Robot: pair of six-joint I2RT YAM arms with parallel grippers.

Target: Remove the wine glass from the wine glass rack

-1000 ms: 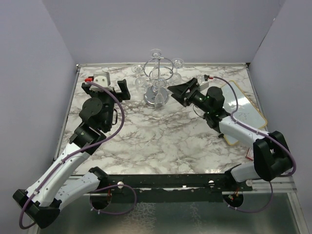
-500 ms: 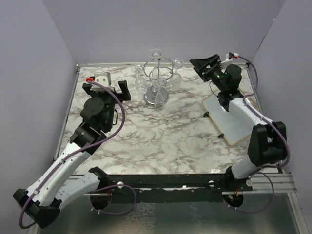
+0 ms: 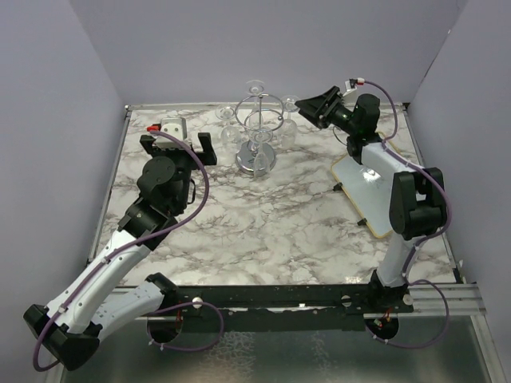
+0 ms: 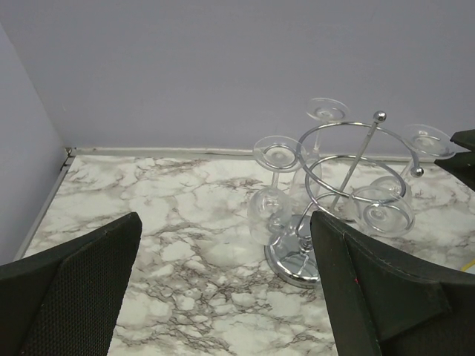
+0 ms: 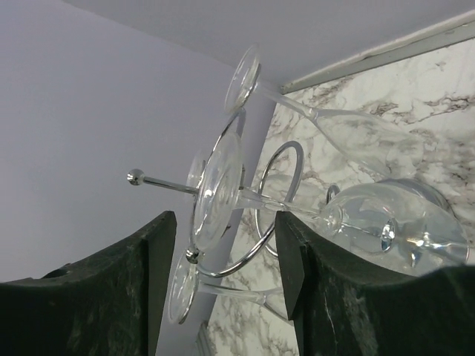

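The chrome wine glass rack stands at the back middle of the marble table, with several clear wine glasses hanging upside down from its ring arms. My right gripper hovers at the rack's right side, open, level with the right-hand wine glass. In the right wrist view that glass's round foot and stem lie just ahead of the gap between the fingers, and nothing is gripped. My left gripper stands wide open left of the rack and holds nothing.
A white board with a wooden rim lies flat on the table's right side, under the right arm. Lilac walls close the table in at the back and both sides. The rack's mirrored base sits near the back wall.
The right arm swung from in front of the rack up to the back right, then in toward the right-hand glass, its jaws narrowing. The left arm stayed nearly still.
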